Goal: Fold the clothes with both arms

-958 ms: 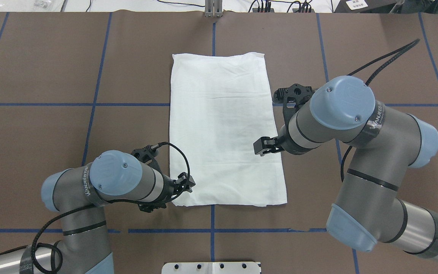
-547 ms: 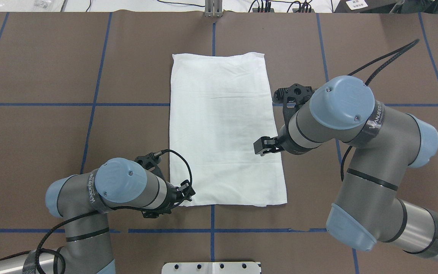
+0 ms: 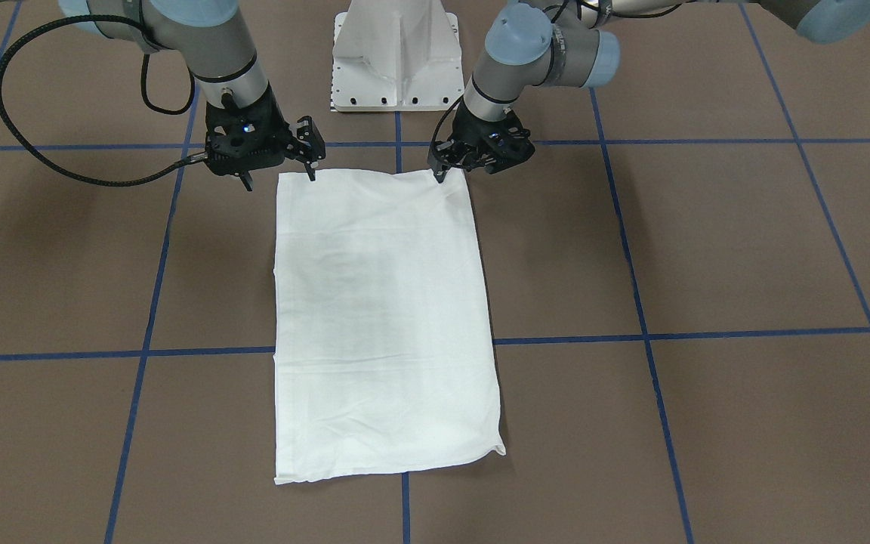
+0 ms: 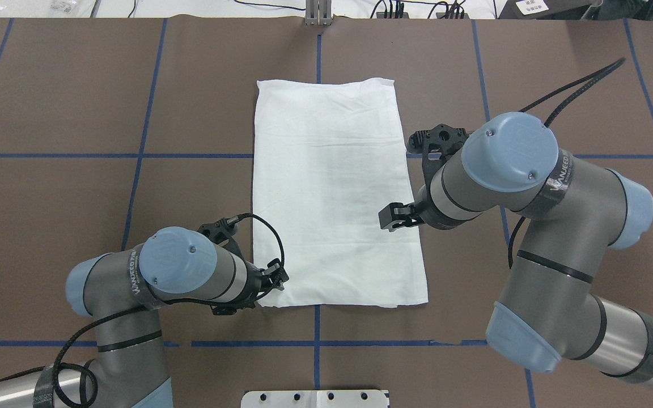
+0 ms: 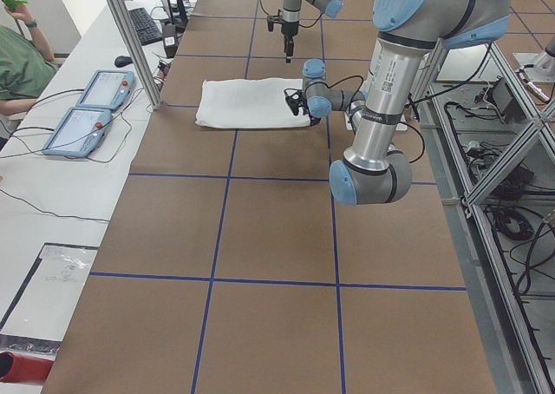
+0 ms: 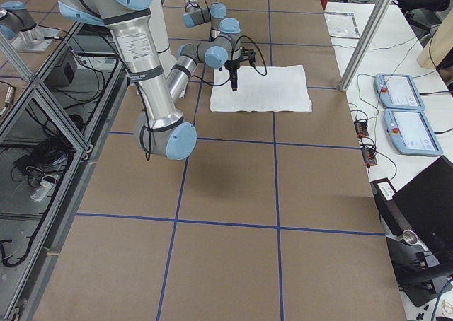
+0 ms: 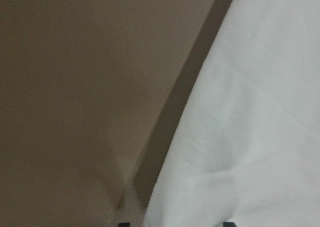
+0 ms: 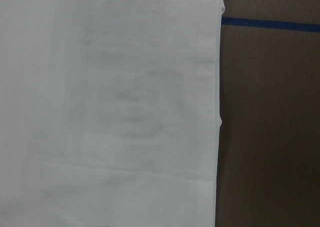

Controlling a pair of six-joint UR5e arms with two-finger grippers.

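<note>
The white shirt (image 4: 332, 192) lies folded into a flat rectangle in the middle of the brown table; its print, collar and label are hidden. It also shows in the front view (image 3: 382, 317). My left gripper (image 4: 274, 280) is low at the shirt's near left corner, also seen in the front view (image 3: 465, 168). The left wrist view shows the shirt's edge (image 7: 240, 112) very close, with the fingertips apart, so it is open. My right gripper (image 4: 393, 218) hovers open above the shirt's right edge, fingers spread in the front view (image 3: 280, 180). The right wrist view shows cloth and the table beside it.
The white pedestal base (image 3: 395, 53) stands at the table's near edge between the arms. Blue tape lines (image 4: 139, 156) grid the brown table. Two control tablets (image 5: 87, 108) lie on a side bench beyond the table's far edge, beside a seated person (image 5: 17, 55).
My left arm swung a little toward the table's near edge, then back, keeping its gripper at the shirt's near left corner. The right arm and the shirt have not moved.
</note>
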